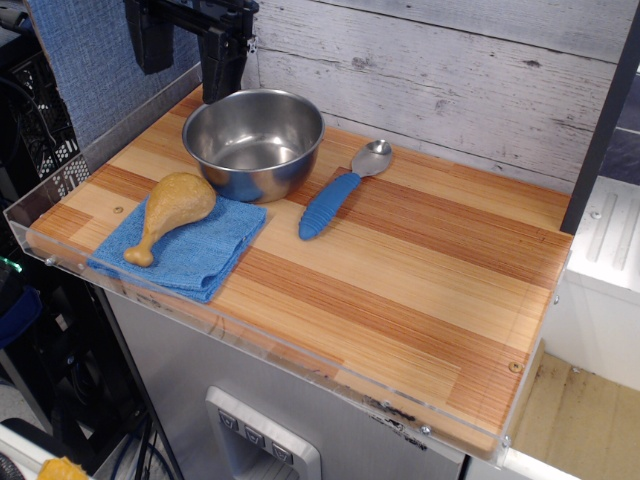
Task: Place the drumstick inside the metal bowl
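The golden-tan drumstick (170, 213) lies on a blue cloth (185, 248) at the table's left, its fat end toward the bowl and its bone end toward the front left. The shiny metal bowl (254, 142) stands upright and empty just behind and to the right of it. My black gripper (185, 50) hangs at the top left, above and behind the bowl's back-left rim, well apart from the drumstick. Two dark fingers (220, 70) point down with a gap between them and hold nothing.
A blue-handled metal spoon (337, 196) lies right of the bowl. The wooden tabletop (420, 270) has a clear acrylic rim (60, 250). A white plank wall (450, 80) stands behind, and a blue panel (90, 60) at the left.
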`<action>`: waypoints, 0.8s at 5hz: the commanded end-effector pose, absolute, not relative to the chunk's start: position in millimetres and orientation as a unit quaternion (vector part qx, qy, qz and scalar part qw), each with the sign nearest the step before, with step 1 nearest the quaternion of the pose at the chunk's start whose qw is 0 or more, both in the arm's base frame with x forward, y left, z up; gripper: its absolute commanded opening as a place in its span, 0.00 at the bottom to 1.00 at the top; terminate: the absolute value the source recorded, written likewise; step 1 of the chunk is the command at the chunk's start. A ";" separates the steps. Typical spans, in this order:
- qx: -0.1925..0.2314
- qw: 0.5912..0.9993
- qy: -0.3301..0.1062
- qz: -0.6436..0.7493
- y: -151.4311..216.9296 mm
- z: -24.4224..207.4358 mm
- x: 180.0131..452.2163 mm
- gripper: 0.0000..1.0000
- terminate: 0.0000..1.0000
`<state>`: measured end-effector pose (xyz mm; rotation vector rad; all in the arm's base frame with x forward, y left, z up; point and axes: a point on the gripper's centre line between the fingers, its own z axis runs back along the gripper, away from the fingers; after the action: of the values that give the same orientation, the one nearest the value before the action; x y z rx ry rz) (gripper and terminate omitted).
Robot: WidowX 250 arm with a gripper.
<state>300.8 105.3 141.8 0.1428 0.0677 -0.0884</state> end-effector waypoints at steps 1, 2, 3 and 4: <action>0.071 0.996 0.034 -0.044 105.3 141.8 300.8 1.00 0.00; 0.070 0.995 0.064 -0.016 127.6 109.7 295.3 1.00 0.00; 0.064 0.995 0.076 0.007 151.4 89.2 286.9 1.00 0.00; 0.073 0.993 0.088 0.040 172.7 77.0 276.9 1.00 0.00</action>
<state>278.1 170.1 64.7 0.1333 0.2023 0.0780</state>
